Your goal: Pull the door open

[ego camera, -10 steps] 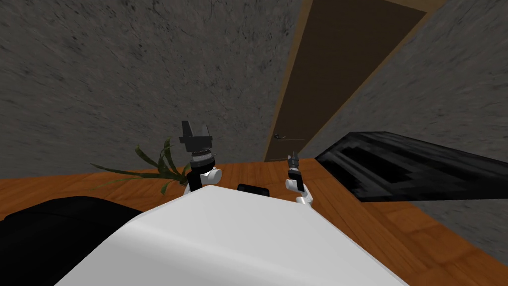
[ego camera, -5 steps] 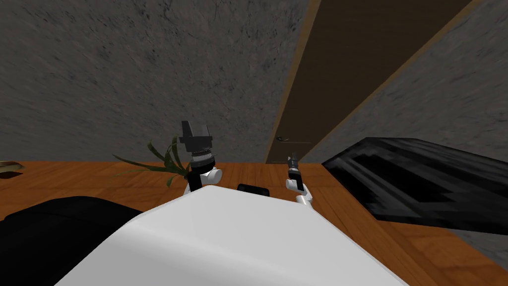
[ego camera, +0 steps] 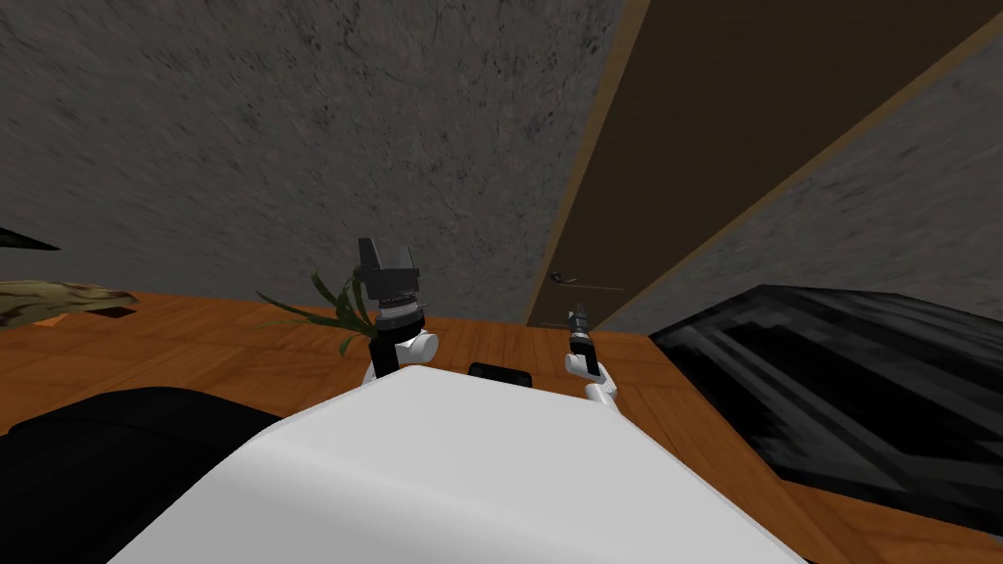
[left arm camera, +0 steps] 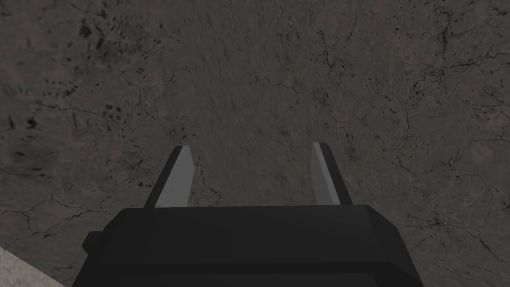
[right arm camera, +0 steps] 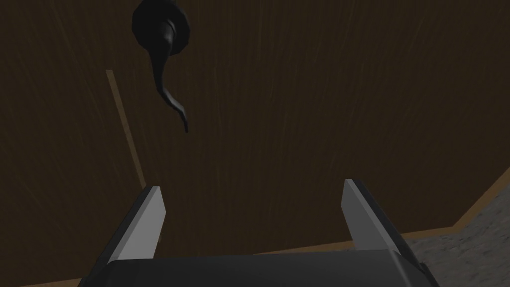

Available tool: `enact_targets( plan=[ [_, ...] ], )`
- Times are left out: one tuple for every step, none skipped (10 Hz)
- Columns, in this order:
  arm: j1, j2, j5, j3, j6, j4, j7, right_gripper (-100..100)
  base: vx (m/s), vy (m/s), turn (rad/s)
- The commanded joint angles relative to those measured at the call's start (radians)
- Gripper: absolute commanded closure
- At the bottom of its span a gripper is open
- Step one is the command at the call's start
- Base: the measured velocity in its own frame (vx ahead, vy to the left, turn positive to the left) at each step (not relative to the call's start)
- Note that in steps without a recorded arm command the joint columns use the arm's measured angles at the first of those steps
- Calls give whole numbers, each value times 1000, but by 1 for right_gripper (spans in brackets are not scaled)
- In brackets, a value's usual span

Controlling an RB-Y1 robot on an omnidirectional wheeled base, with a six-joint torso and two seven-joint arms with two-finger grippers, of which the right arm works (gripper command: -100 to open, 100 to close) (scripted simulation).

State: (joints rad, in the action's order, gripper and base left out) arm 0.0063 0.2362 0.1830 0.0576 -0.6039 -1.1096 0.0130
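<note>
Since the door (ego camera: pixel 744 137) looks shut in its frame (ego camera: pixel 578 196), it's the big item: a dark brown slab straight ahead of my right end effector (right arm camera: pixel 251 185), not touching it. Judgement: rigid hinged panel, fairly heavy, won't flex. It will swing on an arc, so the pull should follow that arc rather than run straight back. The panel face is flat, nothing there to grip.

The only sensible hold is the handle (right arm camera: pixel 167 74): a dark lever on a round rose, with a thin curved bar. It's out past the end effector and off to one side, not between the fingers (right arm camera: pixel 149 219), no contact. Likely stiff and smooth, so it could slip out of thin blades. I'd take it mid-bar, near the rose, and probably turn it to free the latch before pulling.

Right end effector: spread wide, nothing between the blades. Left end effector (ego camera: pixel 384 266): raised beside the right one, away from the door, also spread, holding nothing.
</note>
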Motion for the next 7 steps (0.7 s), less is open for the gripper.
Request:
enact_targets(
  plan=[
    [-20,4,2,1,-9,45,0,-100,49,-87,148],
    [-28,8,3,1,-11,65,1,-100,49,-90,154],
    [-36,11,4,1,-14,85,1,-100,47,-84,144],
    [-44,15,5,2,-17,106,2,-100,36,-85,122],
    [-52,18,6,2,-20,126,3,-100,44,-80,141],
    [-60,21,7,2,-23,146,4,-100,49,-87,134],
    [-74,27,9,3,-28,181,5,-100,61,-128,179]
  ],
)
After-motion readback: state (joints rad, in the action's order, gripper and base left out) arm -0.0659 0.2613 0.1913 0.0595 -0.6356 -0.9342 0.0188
